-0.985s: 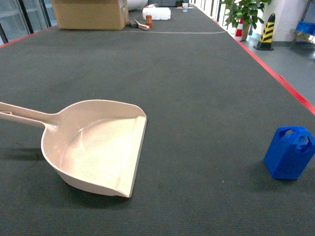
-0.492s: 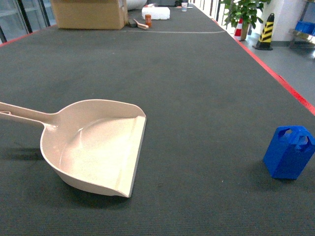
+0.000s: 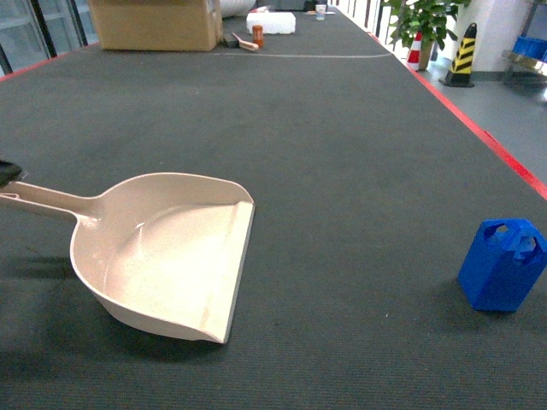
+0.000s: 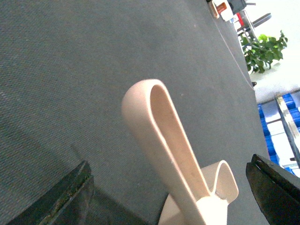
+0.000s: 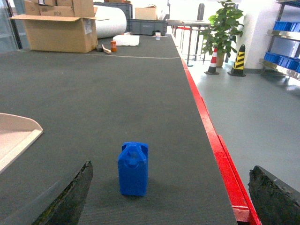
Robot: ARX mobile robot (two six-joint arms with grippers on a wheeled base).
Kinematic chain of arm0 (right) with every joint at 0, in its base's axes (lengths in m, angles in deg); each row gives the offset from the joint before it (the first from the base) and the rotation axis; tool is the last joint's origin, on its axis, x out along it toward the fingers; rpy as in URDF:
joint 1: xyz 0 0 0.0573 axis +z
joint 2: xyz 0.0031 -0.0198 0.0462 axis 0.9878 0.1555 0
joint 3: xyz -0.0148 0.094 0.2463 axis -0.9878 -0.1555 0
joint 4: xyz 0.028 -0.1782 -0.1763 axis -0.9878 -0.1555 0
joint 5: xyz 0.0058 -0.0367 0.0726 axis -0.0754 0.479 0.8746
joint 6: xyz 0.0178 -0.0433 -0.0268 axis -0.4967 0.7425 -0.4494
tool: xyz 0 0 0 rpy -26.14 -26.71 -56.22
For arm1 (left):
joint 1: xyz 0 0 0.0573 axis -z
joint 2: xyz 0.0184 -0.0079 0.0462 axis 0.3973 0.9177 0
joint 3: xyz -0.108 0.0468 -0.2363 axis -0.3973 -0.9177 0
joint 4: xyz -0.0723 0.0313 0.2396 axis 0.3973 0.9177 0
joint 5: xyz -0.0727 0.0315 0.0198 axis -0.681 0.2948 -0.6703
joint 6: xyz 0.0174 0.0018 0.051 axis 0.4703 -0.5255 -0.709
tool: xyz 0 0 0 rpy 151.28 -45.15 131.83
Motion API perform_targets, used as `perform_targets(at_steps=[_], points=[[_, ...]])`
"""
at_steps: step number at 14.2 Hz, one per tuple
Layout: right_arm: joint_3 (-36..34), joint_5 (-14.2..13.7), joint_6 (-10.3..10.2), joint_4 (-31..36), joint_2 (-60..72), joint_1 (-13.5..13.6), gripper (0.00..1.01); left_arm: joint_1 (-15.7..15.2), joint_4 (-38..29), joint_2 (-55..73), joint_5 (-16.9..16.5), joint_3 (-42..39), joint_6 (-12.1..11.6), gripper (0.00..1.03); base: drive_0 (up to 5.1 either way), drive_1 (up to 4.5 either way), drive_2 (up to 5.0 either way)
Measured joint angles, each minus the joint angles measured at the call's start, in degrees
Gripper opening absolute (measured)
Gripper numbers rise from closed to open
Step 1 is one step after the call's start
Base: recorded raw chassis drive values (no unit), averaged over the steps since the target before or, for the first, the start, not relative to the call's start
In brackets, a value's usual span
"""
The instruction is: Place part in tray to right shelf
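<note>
The part, a small blue canister-shaped block (image 3: 502, 265), stands upright on the dark mat at the right. In the right wrist view the part (image 5: 133, 168) sits ahead of my right gripper (image 5: 171, 197), left of its middle line; the fingers are open and hold nothing. The tray is a beige scoop (image 3: 171, 252) with a long handle, lying at the left. My left gripper (image 4: 171, 187) is open, with the tray's handle (image 4: 164, 140) between its spread fingers and touching neither. One dark fingertip (image 3: 7, 171) shows at the head view's left edge.
A red strip (image 5: 211, 140) marks the mat's right edge, with grey floor beyond it. A shelf with blue bins (image 5: 283, 28) stands at the far right. Far back are a cardboard box (image 3: 154, 24), a potted plant (image 3: 423, 21) and striped cones (image 3: 464, 53).
A dark fingertip of my left gripper has come into the head view at the left edge, above the tray's handle. The part and the tray have not moved.
</note>
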Motion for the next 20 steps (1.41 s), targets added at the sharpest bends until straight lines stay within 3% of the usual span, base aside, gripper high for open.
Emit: perform_targets(at_steps=[3,6,7,12,13,17,20], points=[[0.00,0.02,0.00,0.00,0.00,0.00,0.98,0.57,2.54,5.62,-0.83,8.22,1.62,0.98,0.0,0.00,0.0],[0.00,0.02,0.00,0.02,0.00,0.00,0.98,1.42,3.48,12.28,-0.90,14.82,5.60,0.98,0.0,0.00,0.0],[0.00,0.00,0.00,0.00,0.00,0.00,0.98,1.44,4.74,14.51,-1.31,16.94,7.06,0.90,0.0,0.00,0.0],[0.00,0.02,0.00,0.02,0.00,0.00,0.98,1.64,-1.36,17.20,-4.15,17.53,14.21,0.26,0.0,0.00,0.0],[0.00,0.00,0.00,0.00,0.00,0.00,0.98,1.81,-3.50,16.66,-4.98,16.66,16.98,0.18,0.0,0.00,0.0],[0.00,0.02,0.00,0.00,0.00,0.00,0.98,5.07,-9.20,7.32,-4.74,9.20,22.01,0.15,0.0,0.00,0.0],[0.00,0.02,0.00,0.00,0.00,0.00,0.98,9.49,-10.95,-0.92,-3.69,6.80,25.27,0.15,0.0,0.00,0.0]])
